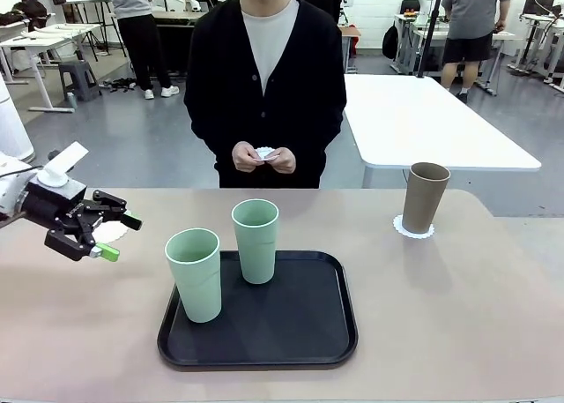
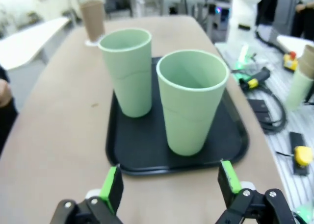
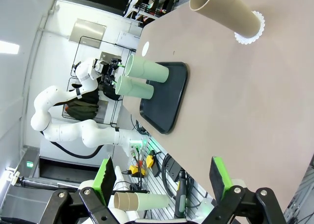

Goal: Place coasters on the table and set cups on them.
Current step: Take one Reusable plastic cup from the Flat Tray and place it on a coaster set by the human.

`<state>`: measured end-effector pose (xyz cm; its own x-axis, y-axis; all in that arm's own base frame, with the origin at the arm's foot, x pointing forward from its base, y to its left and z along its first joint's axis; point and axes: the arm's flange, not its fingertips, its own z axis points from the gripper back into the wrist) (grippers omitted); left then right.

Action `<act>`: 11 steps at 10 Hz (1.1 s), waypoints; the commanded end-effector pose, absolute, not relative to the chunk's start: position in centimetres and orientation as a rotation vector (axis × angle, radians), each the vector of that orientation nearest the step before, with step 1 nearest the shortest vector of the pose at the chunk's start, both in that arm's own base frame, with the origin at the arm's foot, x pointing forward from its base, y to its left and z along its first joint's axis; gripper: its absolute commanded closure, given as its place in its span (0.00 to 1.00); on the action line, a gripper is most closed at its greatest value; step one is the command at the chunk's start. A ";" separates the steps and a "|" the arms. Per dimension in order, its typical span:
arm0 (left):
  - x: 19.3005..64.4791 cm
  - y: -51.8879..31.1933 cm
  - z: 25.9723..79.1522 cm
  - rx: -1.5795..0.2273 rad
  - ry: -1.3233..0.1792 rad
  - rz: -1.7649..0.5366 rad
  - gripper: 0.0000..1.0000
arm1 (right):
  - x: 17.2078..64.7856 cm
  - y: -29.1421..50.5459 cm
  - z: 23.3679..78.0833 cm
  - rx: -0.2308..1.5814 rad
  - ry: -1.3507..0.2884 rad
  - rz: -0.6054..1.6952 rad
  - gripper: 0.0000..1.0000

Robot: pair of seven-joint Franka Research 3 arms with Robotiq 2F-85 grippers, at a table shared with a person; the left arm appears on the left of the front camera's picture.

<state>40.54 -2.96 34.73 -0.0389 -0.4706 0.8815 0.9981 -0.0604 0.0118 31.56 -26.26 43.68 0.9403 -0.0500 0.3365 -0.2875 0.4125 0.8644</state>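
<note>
Rightward, bare table [image 1: 458, 324] flanks black tray [image 1: 308, 319].

A robotics lab, an open workroom rather than a home; a white jointed robot arm [image 3: 64, 128] rises at the left of the right wrist view, beside the beige table [image 1: 458, 332]; plain white tables [image 1: 432, 125] on a bare grey floor [image 1: 132, 147] run across the top of the front view, with people [image 1: 471, 19] standing among them in the upper right; black cables [image 2: 272, 104] and yellow-handled tools [image 2: 255, 80] lie on a metal bench at the right of the left wrist view.
</note>
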 end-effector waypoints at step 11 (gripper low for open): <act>39.1 -3.3 34.3 -0.831 -0.916 -1.458 0.00 | 31.5 -26.2 43.7 1.147 -0.337 0.157 0.00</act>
<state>38.98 -3.32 34.41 -0.0822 -0.4358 0.8963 0.9966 -0.0357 0.0740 31.56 -26.25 43.67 0.9404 -0.0498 0.3365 -0.2875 0.4124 0.8645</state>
